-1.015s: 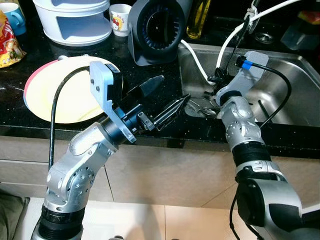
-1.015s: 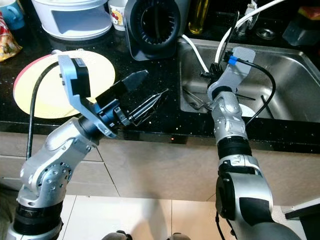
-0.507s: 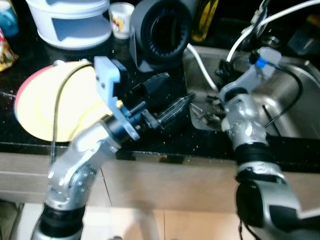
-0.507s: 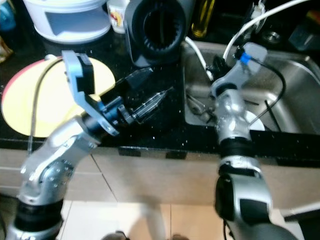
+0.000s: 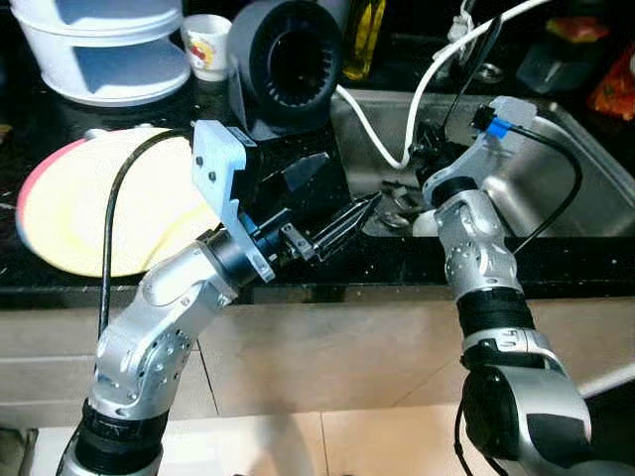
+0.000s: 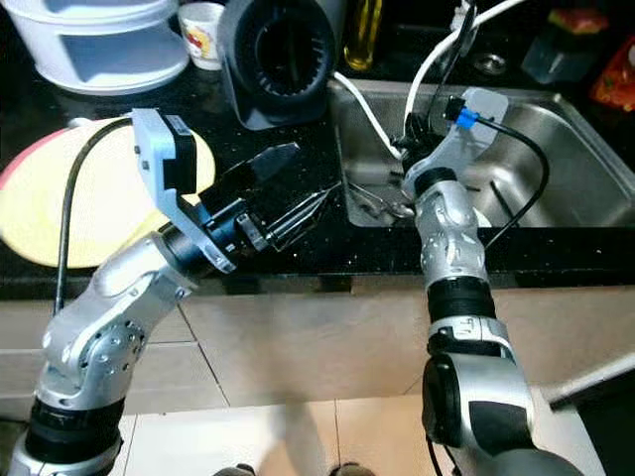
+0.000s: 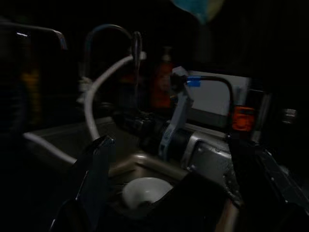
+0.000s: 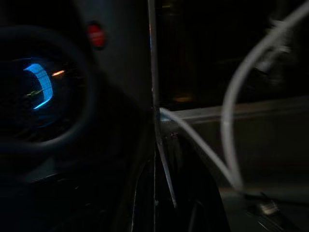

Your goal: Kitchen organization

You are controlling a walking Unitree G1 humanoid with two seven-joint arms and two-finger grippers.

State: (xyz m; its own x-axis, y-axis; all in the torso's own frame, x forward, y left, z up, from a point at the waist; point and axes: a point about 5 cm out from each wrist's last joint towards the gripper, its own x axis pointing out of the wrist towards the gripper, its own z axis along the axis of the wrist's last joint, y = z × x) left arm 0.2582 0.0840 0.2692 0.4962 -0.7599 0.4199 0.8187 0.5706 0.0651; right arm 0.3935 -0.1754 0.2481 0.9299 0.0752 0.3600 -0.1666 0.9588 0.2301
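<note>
1. Left gripper (image 5: 327, 203) is held spread and empty over the counter (image 5: 298, 263), pointed at the sink (image 5: 556, 188).
2. Right gripper is held above the sink's left side; its finger state cannot be told.
3. Utensils (image 5: 397, 203) are seen there, long axes roughly sideways; a bowl (image 7: 140, 191) lies close by.
4. Plate (image 5: 89, 203) is left out; little looks done.

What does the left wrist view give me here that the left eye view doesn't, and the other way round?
Left wrist view: a low look past the open left claw into the sink, down into the hollow of the white bowl, with a red bottle behind. Left eye view: the countertop from above, with the yellow plate, black fan, white container and small cup. Both: the sink, the white hose and the right arm with its blue plug.
</note>
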